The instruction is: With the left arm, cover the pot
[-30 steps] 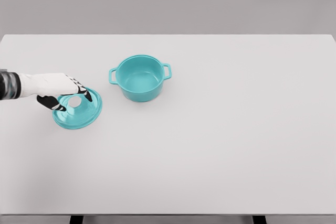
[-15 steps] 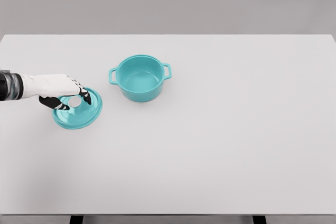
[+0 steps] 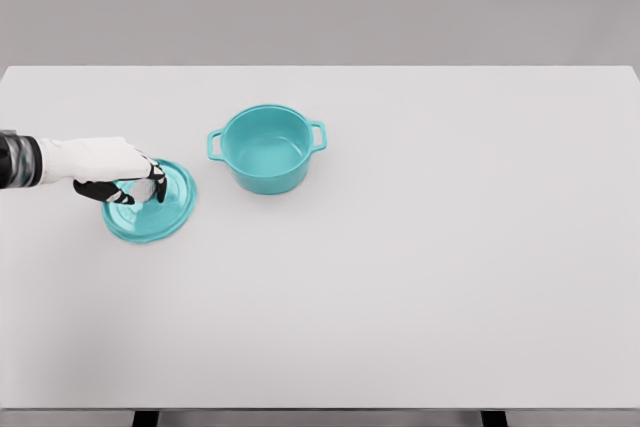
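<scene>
A teal pot (image 3: 266, 149) with two side handles stands open on the white table (image 3: 420, 247), left of the middle. Its teal lid (image 3: 160, 215) is to the pot's left, near the table's left side. My left hand (image 3: 135, 185) reaches in from the left edge and sits over the lid's middle. Its dark-tipped fingers are curled around the lid's pale knob (image 3: 144, 191), which they partly hide. I cannot tell whether the lid still touches the table. The right arm is out of view.
The table's left edge lies close behind my left forearm (image 3: 40, 160). Nothing else stands on the table besides the pot and the lid.
The fingers have closed tighter on the knob. The lid has shifted slightly up and to the right in the picture and looks flatter than before.
</scene>
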`<state>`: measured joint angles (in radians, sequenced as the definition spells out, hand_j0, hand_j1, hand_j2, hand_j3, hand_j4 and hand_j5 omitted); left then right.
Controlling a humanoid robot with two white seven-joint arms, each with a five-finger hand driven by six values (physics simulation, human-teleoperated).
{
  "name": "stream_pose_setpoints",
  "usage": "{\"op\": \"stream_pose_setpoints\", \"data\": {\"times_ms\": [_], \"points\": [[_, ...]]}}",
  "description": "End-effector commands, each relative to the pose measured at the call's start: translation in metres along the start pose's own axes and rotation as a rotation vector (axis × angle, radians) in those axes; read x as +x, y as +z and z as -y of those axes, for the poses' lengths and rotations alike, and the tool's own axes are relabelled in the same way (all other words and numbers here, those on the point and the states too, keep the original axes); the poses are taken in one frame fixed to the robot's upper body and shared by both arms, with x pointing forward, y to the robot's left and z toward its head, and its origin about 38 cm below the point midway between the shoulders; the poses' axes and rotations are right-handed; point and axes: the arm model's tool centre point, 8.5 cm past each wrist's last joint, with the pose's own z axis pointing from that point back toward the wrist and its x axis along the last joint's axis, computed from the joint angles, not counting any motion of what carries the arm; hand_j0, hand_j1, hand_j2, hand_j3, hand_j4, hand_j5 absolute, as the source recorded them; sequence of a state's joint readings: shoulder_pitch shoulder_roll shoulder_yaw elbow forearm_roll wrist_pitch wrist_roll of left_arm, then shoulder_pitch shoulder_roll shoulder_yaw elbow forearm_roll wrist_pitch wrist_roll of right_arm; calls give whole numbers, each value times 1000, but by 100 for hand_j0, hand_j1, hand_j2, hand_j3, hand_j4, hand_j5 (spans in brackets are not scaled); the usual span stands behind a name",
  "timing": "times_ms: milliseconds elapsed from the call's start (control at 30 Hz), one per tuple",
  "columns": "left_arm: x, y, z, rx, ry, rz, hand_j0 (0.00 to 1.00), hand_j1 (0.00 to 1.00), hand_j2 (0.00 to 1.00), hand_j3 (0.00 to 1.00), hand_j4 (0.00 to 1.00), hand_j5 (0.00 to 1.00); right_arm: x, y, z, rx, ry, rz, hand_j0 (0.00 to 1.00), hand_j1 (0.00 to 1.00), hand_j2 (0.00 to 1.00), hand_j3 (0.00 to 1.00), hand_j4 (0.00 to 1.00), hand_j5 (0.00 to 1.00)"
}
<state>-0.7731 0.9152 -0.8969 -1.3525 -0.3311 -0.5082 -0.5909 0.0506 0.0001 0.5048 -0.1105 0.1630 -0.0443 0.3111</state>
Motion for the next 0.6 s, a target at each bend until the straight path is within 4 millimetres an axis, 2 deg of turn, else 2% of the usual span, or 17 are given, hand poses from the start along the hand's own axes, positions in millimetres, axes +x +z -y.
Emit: {"op": "stream_pose_setpoints", "data": {"times_ms": [0,567], "points": [[0,1,-1,3,1,2,51,51,51,51,51,51,0,0,0,0,0,0,100,100,100,100,100,100],[-7,20,-48,65,-65,-32,52,52,52,52,52,52,0,0,0,0,0,0,100,100,100,100,100,100]]}}
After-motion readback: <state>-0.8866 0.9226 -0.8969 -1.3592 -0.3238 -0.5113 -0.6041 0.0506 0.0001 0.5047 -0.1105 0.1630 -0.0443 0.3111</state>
